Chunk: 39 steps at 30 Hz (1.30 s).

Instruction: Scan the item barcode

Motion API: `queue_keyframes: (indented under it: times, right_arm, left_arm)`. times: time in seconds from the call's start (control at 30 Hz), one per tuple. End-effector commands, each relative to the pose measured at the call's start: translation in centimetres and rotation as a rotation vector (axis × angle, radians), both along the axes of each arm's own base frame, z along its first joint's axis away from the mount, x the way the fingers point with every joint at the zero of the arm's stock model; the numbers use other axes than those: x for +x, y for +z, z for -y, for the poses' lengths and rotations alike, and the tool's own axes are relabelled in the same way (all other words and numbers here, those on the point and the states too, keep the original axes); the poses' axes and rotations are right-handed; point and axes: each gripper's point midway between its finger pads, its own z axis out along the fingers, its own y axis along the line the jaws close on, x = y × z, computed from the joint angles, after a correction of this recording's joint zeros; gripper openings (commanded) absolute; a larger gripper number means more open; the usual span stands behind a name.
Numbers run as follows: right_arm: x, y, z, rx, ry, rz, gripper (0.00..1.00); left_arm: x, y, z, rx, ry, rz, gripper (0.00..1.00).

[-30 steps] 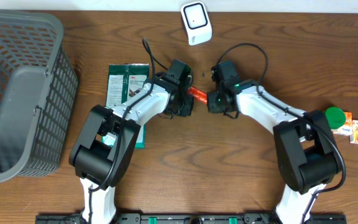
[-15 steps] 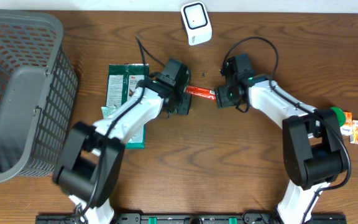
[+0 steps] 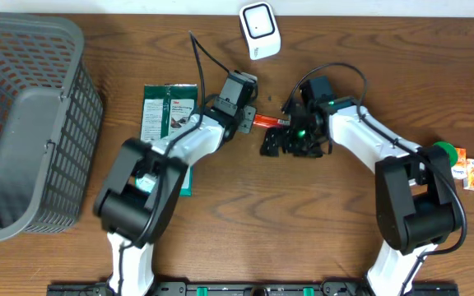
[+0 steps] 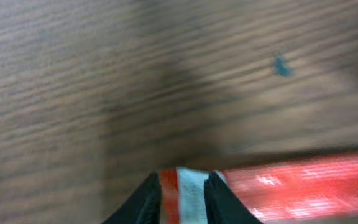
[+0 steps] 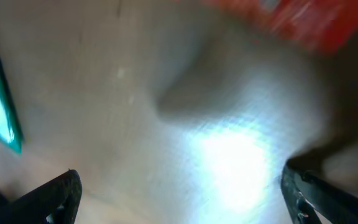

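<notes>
The item, a thin red packet [image 3: 268, 121] with a white stripe at one end, lies just off the table's middle. My left gripper [image 3: 245, 115] is shut on its left end. In the left wrist view the dark fingers [image 4: 148, 200] pinch the white and red end, and the red packet [image 4: 291, 183] runs off to the right. My right gripper [image 3: 280, 140] stands wide open just in front of the packet, with nothing in it. In the right wrist view its fingers [image 5: 55, 196] are far apart and the packet [image 5: 303, 18] sits at the top. The white scanner [image 3: 259, 30] stands at the back.
A grey mesh basket [image 3: 72, 99] fills the left side. A green packet [image 3: 167, 111] lies flat beside the left arm. A green cap [image 3: 444, 154] and small orange packets [image 3: 472, 173] lie at the far right.
My right gripper has let go of the packet's right end, opened wide and drawn back toward the front. The left gripper keeps hold and has shifted slightly toward the back.
</notes>
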Motion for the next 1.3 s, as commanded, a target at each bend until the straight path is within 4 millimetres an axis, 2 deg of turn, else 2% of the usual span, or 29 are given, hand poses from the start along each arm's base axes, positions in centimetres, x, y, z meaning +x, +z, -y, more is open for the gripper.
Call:
queue_keyframes:
  times: [0.0, 0.1, 0.17, 0.37, 0.4, 0.5, 0.57, 0.73, 0.83, 0.93, 1.0, 1.1, 1.27]
  right_arm:
    - [-2.8, -0.1, -1.5, 0.027, 0.032, -0.061, 0.99]
    - [-3.9, -1.1, -1.5, -0.018, 0.056, -0.069, 0.99]
    - [-4.1, -1.7, -1.1, -0.069, 0.066, -0.057, 0.99]
    - [-4.1, -2.0, -1.2, -0.106, 0.055, -0.043, 0.99]
    - [-4.0, -2.0, -1.1, -0.105, 0.051, -0.044, 0.99]
    - [-3.6, -2.1, -0.5, -0.119, 0.013, -0.049, 0.99]
    - [-3.2, -2.1, 0.1, -0.123, -0.013, -0.054, 0.99]
    - [-2.8, -2.1, 1.2, -0.128, -0.044, -0.060, 0.99]
    - [-2.2, -2.4, 1.9, -0.158, -0.056, -0.041, 0.94]
    - [-0.9, -2.2, 1.5, -0.140, -0.081, 0.006, 0.82]
    - [0.6, -2.1, 1.2, -0.129, -0.126, 0.054, 0.62]
    - [3.1, -1.9, 1.6, -0.151, -0.254, 0.120, 0.49]
    - [4.3, -2.5, 2.0, -0.197, -0.377, 0.138, 0.47]
  left_arm:
    - [0.9, -1.2, -1.7, 0.037, 0.060, 0.009, 0.28]
    - [-0.1, -2.1, -1.2, 0.017, 0.035, -0.049, 0.29]
    - [-1.5, -2.5, -0.5, -0.009, -0.006, -0.111, 0.28]
    - [-8.8, -3.2, 2.7, -0.196, -0.042, -0.454, 0.29]
    - [-10.9, -3.1, 3.6, -0.262, -0.023, -0.564, 0.30]
    - [-13.6, -2.3, 5.6, -0.383, -0.038, -0.714, 0.32]
    - [-13.4, -2.0, 5.7, -0.387, -0.042, -0.702, 0.32]
    - [-11.0, -1.2, 3.2, -0.310, 0.036, -0.589, 0.33]
    - [-9.3, 0.8, 0.8, -0.279, 0.099, -0.506, 0.33]
    - [-7.8, 2.8, -2.2, -0.222, 0.181, -0.418, 0.37]
    - [-7.2, 3.9, -4.6, -0.175, 0.244, -0.373, 0.38]
    - [-7.1, 4.5, -7.7, -0.123, 0.321, -0.360, 0.42]
    - [-8.1, 4.0, -10.9, -0.091, 0.384, -0.427, 0.44]
